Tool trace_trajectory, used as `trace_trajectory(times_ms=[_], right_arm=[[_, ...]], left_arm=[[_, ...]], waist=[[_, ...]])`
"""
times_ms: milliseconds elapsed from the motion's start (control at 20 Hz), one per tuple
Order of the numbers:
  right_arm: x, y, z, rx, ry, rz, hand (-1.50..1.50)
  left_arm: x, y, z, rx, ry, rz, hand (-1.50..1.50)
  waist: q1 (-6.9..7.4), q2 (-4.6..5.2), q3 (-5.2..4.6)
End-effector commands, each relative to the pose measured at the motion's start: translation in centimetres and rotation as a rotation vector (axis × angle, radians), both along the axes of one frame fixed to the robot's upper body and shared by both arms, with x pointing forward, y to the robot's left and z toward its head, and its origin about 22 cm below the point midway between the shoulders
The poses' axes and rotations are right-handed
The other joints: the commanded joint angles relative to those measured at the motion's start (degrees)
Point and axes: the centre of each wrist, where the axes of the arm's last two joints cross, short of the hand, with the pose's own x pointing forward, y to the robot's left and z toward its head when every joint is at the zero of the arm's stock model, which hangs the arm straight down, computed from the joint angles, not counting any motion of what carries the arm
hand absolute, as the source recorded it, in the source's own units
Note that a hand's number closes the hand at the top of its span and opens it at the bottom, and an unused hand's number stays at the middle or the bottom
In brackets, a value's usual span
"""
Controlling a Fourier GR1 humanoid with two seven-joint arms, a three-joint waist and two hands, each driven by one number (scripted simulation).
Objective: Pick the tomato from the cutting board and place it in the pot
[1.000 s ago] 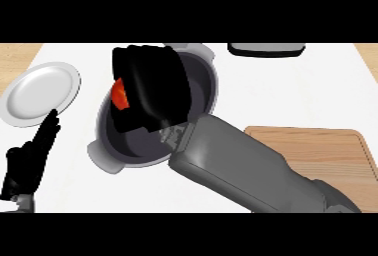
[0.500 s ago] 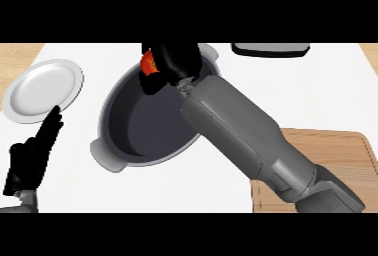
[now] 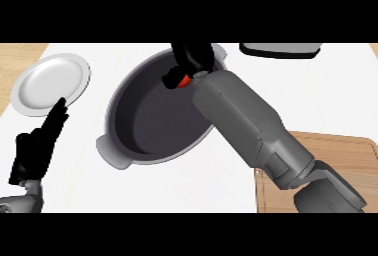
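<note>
1. I see my right hand [image 3: 193,59] over the far part of the pot [image 3: 140,150], near its far rim, the grey forearm running diagonally from the lower right of the view up to it.
2. Fingers of that hand are curled round the tomato [image 3: 174,81]; only a small red-orange patch shows, at the hand's lower left edge.
3. The tomato sits over the pot's dark interior, close to the far wall. I can't tell whether it touches the bottom or the wall; the hand hides most of it.
4. The pot is grey, oval, dark inside, with a handle lug at the near left and another partly hidden behind the hand at the far side. It stands on the white counter [image 3: 184,185], about centre of the view.
5. My left hand [image 3: 38,145] is at the left edge, fingers straight and together pointing up, holding nothing, resting.
6. Its fingertip overlaps the near edge of the white plate [image 3: 52,82] in the view; can't tell if they actually touch.
7. The plate lies on the counter, left of the pot and apart from it.
8. The wooden cutting board [image 3: 347,165] is at the lower right, partly covered by my right forearm. Its visible part is bare.
9. A dark-rimmed grey object [image 3: 280,49] is cut off at the top edge, right of the pot; can't tell what it is.
</note>
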Motion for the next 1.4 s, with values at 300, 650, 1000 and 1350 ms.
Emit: trace_trajectory(times_ms=[300, 650, 1000, 1350], right_arm=[[1.2, -1.2, -0.4, 0.213, -0.032, 0.083, -1.50], [0.7, -1.7, 1.4, 0.639, -0.092, 0.081, -1.50], [0.7, -3.8, 0.2, 0.722, 0.054, 0.188, -1.50], [-1.3, -8.8, -3.2, 0.794, 0.064, 0.206, -1.50]], left_arm=[[-0.3, -0.3, -0.6, 0.004, 0.003, -0.007, 0.00], [-0.8, 1.1, 0.6, 0.001, 0.004, -0.003, 0.00], [-2.0, 1.2, -0.8, 0.011, 0.010, 0.069, 0.00], [-1.8, 2.9, -1.2, 0.000, 0.043, 0.100, 0.00]], waist=[[-0.16, -0.07, 0.03], [-0.35, -0.63, 0.08], [-4.05, -1.43, 0.08], [-5.13, -1.66, 0.07]])
